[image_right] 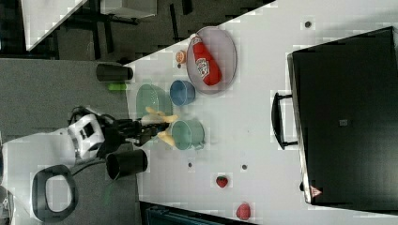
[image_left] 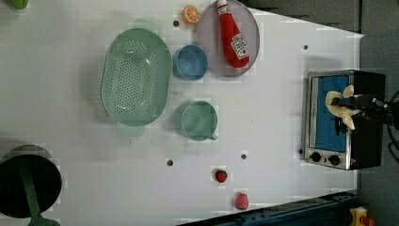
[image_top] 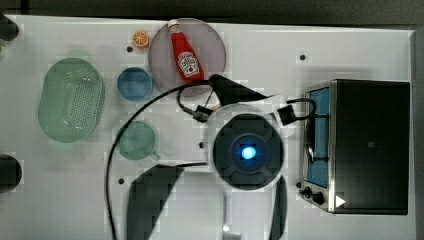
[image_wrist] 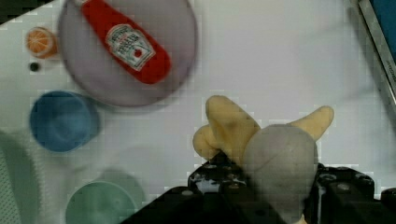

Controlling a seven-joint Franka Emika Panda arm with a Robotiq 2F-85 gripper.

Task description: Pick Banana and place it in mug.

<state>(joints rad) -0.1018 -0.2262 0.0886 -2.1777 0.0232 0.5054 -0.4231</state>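
Fingers (image_wrist: 275, 172) clamp the banana (image_wrist: 229, 128) above the table (image_wrist: 280, 56).

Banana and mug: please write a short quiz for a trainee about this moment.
1. True or false: the end effector holds the banana up off the table.
2. What lies on the grey plate? A) orange slice B) ketchup bottle C) strawberry
3. Fill in: in the left view, the mug stands between the green colander and the ____.

Key
1. True. The banana sits between the fingers, not yet over the mug.
2. B, the ketchup bottle.
3. Toaster oven.
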